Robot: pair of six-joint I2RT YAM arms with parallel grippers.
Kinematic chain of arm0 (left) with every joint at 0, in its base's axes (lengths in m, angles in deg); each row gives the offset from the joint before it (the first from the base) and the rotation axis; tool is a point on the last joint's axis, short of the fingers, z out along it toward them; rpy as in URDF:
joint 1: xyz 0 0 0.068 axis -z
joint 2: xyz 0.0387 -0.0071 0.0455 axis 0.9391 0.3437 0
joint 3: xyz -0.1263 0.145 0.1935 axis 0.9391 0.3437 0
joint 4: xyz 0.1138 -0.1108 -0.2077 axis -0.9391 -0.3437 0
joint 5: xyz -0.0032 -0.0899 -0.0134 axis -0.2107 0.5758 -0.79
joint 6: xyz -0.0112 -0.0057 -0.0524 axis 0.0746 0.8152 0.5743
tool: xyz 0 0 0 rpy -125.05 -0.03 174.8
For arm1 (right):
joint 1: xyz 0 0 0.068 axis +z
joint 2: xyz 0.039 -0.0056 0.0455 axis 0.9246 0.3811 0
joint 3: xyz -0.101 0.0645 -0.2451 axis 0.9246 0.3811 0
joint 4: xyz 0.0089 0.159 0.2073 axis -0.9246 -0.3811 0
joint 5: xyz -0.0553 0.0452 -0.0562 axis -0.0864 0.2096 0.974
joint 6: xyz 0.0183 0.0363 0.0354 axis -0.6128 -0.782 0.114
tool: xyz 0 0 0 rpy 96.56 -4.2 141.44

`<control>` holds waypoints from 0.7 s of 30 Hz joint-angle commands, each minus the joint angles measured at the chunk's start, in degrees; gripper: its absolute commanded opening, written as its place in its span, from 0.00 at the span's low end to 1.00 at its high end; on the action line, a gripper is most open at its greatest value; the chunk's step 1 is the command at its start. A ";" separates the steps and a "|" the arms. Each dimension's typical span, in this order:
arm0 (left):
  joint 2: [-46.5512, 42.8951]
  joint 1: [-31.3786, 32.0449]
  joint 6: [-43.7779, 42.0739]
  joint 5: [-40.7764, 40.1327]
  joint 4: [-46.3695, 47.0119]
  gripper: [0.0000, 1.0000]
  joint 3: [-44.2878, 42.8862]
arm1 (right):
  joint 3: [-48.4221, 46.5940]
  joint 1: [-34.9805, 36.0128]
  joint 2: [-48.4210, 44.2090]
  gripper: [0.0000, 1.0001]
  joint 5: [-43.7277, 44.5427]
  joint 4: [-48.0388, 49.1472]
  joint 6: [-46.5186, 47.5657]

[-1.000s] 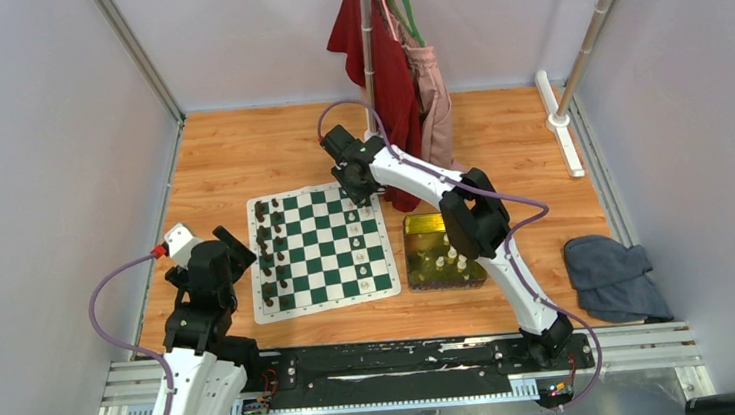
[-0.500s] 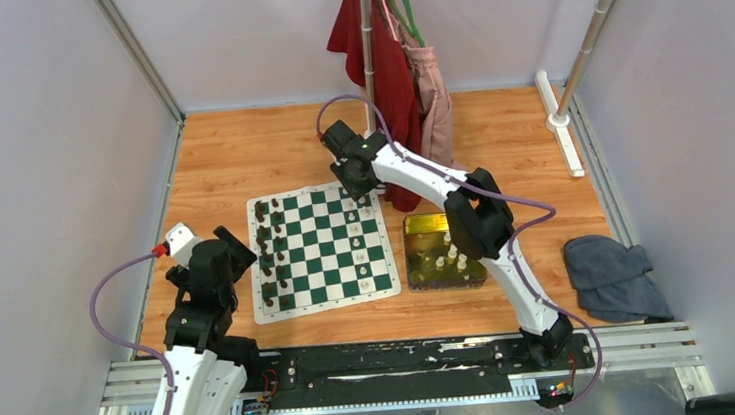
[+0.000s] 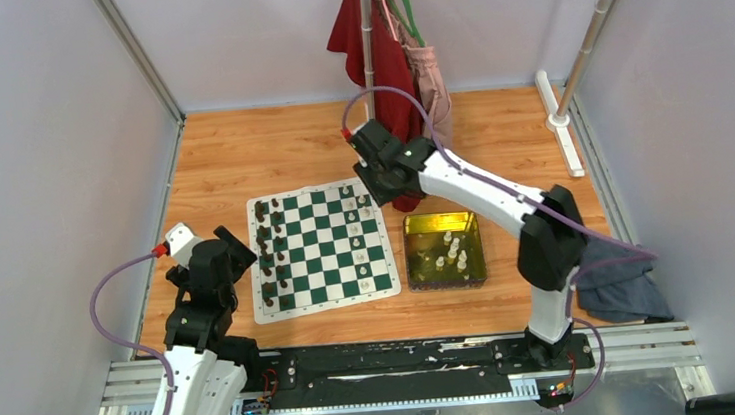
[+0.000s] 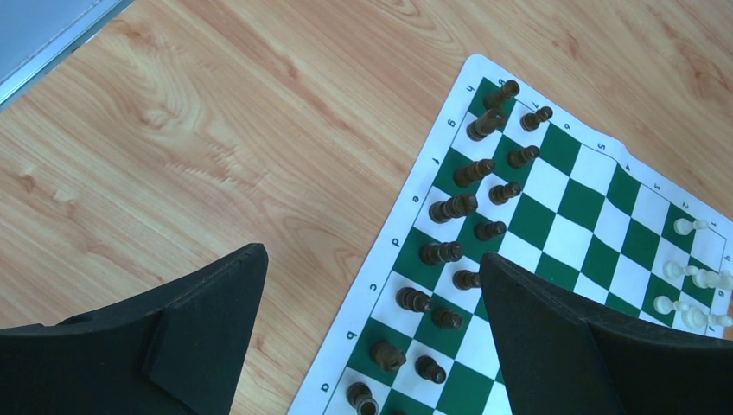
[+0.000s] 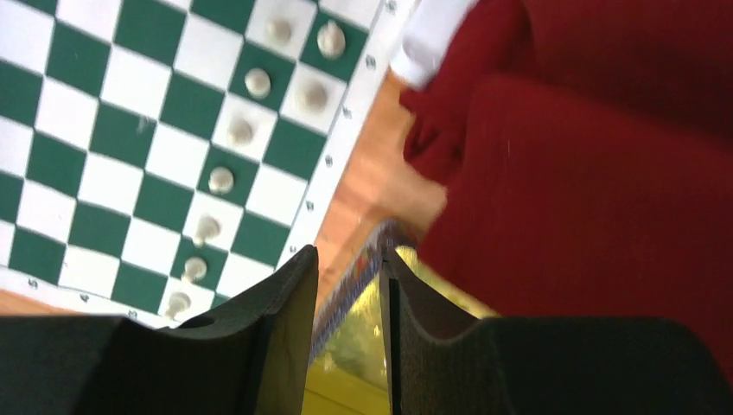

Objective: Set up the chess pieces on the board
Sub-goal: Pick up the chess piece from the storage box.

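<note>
Cream-white plastic chess pieces (image 3: 356, 231) stand along the 3 o'clock side of the thin green-and-white chequered chess board (image 3: 323, 262) in the top view. More of them lie in the yellow-green rectangular tray (image 3: 442, 218), just beside the board at its 3 o'clock. Dark brown chessmen (image 3: 265, 252) occupy the board's 9 o'clock side. The right gripper (image 3: 370, 193) hangs over the board's 1 o'clock corner, near a hanging red garment (image 3: 376, 66). The left gripper (image 3: 238, 249) sits off the board at its 9 o'clock, above the wooden table (image 3: 239, 158). Finger spacing cannot be read from this view.

Left wrist view: the left gripper (image 4: 372, 259) is spread wide, with nothing between its black fingers (image 4: 207, 328). The board (image 4: 562, 199) lies toward 2 o'clock. The dark brown chessmen (image 4: 458, 207) stand in two files on its nearer edge, and a few cream-white pieces (image 4: 691, 277) show at the frame's 3 o'clock edge.

Right wrist view, partly blurred: the right gripper (image 5: 347, 259) has its fingers (image 5: 277, 346) a narrow gap apart, gripping nothing. The tray's yellow (image 5: 359, 363) shows through the gap. A line of cream-white pieces (image 5: 221, 180) runs from 12 o'clock down toward 7 o'clock, with two more on the outermost file. The red garment (image 5: 605, 173) fills the 3 o'clock side.
</note>
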 commanded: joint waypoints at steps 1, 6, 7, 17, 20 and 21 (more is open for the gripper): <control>0.14 0.35 -0.29 -0.13 0.04 1.00 0.03 | 13.20 1.89 -10.82 0.36 3.30 0.27 -4.66; 0.17 0.35 -0.54 0.38 0.71 1.00 0.48 | 30.15 2.05 -23.64 0.36 6.33 2.56 -9.92; 0.17 0.35 -0.63 0.55 0.92 1.00 0.56 | 32.49 2.05 -25.60 0.36 7.07 2.85 -10.99; 0.68 0.35 -1.06 1.38 1.26 1.00 0.40 | 42.63 -0.56 -30.04 0.38 10.39 5.10 -13.41; 0.85 0.35 -1.26 1.49 1.27 1.00 0.31 | 44.06 -2.66 -29.01 0.39 9.41 6.54 -13.03; 0.93 0.35 -1.28 1.57 1.27 1.00 0.31 | 44.41 -3.44 -28.75 0.39 9.03 7.11 -12.82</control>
